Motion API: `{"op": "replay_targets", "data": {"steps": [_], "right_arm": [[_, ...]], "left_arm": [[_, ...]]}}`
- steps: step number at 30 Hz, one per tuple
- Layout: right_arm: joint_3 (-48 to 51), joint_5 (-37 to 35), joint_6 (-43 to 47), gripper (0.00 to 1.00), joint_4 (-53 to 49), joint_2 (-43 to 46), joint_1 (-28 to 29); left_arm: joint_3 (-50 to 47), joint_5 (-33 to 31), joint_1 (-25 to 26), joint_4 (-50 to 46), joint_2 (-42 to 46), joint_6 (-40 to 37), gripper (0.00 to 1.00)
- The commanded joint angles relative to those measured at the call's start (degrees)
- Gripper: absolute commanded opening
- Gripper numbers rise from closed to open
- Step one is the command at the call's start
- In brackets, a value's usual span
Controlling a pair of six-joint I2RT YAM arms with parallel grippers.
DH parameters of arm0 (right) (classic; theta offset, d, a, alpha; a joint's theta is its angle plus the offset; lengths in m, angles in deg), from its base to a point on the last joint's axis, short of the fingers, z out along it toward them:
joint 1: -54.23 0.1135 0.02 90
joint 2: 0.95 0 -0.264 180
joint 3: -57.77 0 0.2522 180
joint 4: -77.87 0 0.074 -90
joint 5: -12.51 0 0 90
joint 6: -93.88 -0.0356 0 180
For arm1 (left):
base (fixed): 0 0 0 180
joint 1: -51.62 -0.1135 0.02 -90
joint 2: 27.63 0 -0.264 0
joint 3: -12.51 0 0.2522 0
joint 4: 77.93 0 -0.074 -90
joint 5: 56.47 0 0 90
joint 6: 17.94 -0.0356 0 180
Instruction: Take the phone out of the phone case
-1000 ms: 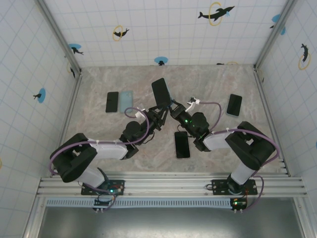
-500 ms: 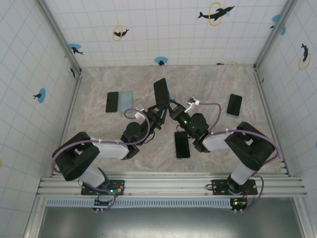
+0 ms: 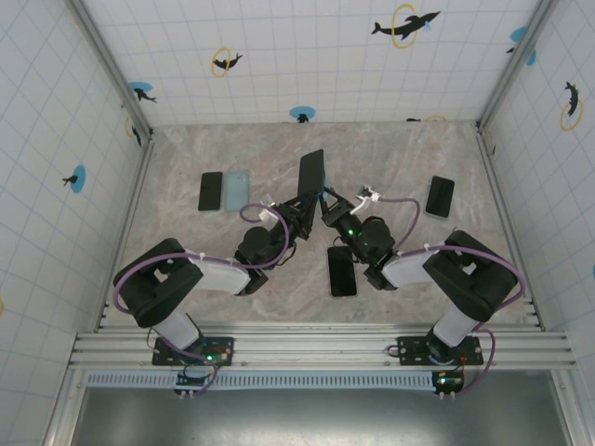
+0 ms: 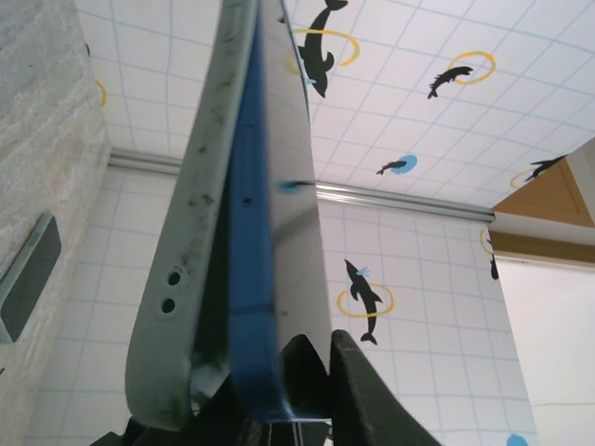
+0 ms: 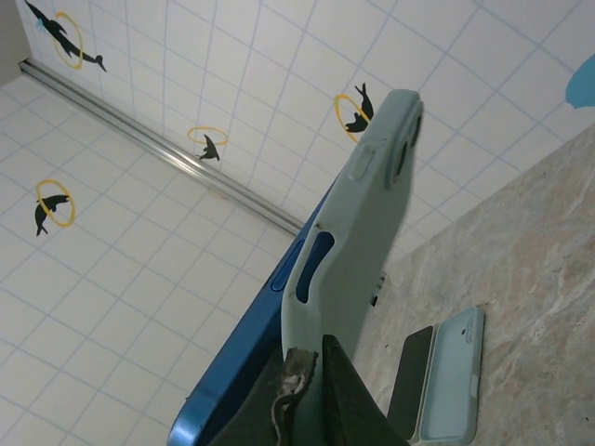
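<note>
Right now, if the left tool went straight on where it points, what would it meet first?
The left tool holds the cased phone; beyond it, probably the tiled wall, depth unclear.

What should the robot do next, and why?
Probably the right gripper should peel the case farther from the phone, which the left gripper pinches: the phone's blue edge gapes out of the case at the held end, but its far end sits inside.
</note>
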Motion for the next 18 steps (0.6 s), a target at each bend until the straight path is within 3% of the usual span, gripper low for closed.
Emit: {"op": "replay_targets", "data": {"steps": [1, 5, 11, 18], "right_arm": [[0.75, -0.93, 0.96, 0.00, 7.58, 2.66, 0.75], [0.76, -1.31, 1.02, 0.00, 7.41, 2.40, 0.79], [0.98, -2.39, 1.29, 0.00, 6.60, 2.22, 0.63], [-0.31, -8.02, 1.89, 0.00, -3.79, 3.09, 0.10]], "left_arm": [[1.49, -1.83, -0.14, 2.89, 0.45, -0.97, 0.15], [1.83, -1.42, -0.14, 3.26, 0.27, -0.90, 0.07], [2.02, -0.94, -0.14, 2.33, 0.56, -2.06, 0.01], [3.29, 2.44, -0.31, -1.01, 1.69, -4.70, 0.00]]}}
